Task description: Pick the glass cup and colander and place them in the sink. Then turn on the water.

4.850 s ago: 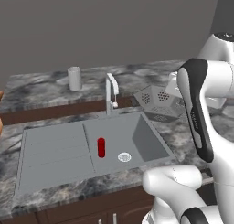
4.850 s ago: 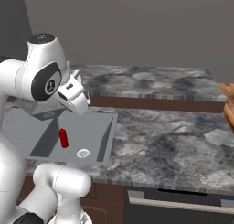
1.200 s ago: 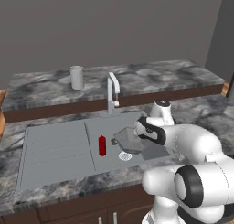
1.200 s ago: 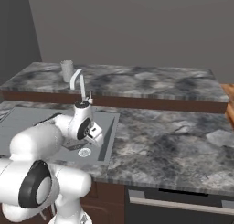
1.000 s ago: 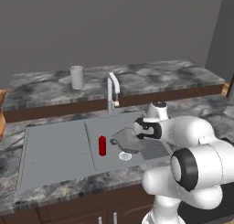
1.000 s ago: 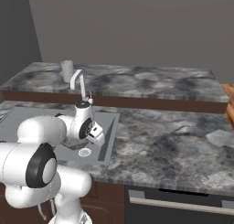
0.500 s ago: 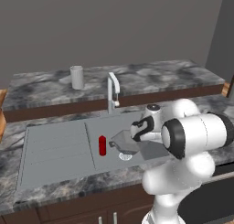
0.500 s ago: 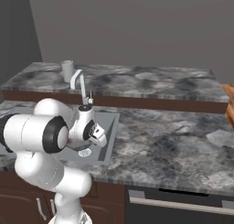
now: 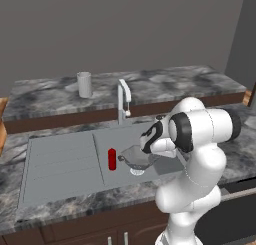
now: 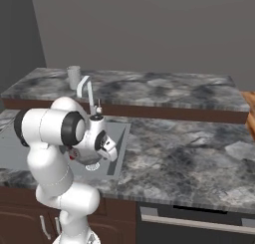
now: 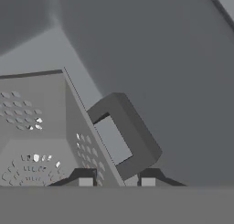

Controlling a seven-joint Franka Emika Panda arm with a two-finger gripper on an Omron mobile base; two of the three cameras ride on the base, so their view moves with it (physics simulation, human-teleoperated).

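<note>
A: Is the pincer gripping the colander point(image 9: 136, 157) over the sink point(image 9: 60, 159) basin?

B: No, the pincer point(image 11: 116, 182) is open around the colander's rim beside its handle: the 2 dark tips stand one on each side of the thin wall. My guess is that a rim grip suits a wide, shallow bowl that the jaws could not span. It sits low above the round drain, near the basin's front edge, so I judge the set-down is done.

A: And the red cylinder point(image 9: 112, 159)?

B: It stands upright in the basin, just beside the colander toward the drainboard side. I cannot tell whether they touch.

A: Where is the glass cup point(image 9: 84, 84)?

B: Upright on the raised back surface, near its left end, well apart from the sink. That half of the task looks undone, and no stream falls from the faucet point(image 9: 123, 99).

A: What does each view add?

B: The hand view shows the rim between the tips and the holes. The left base view gives the colander's place over the drain. In the right base view the arm hides most of the basin, yet the cup point(image 10: 74, 76) and faucet point(image 10: 85, 91) are plain.
</note>
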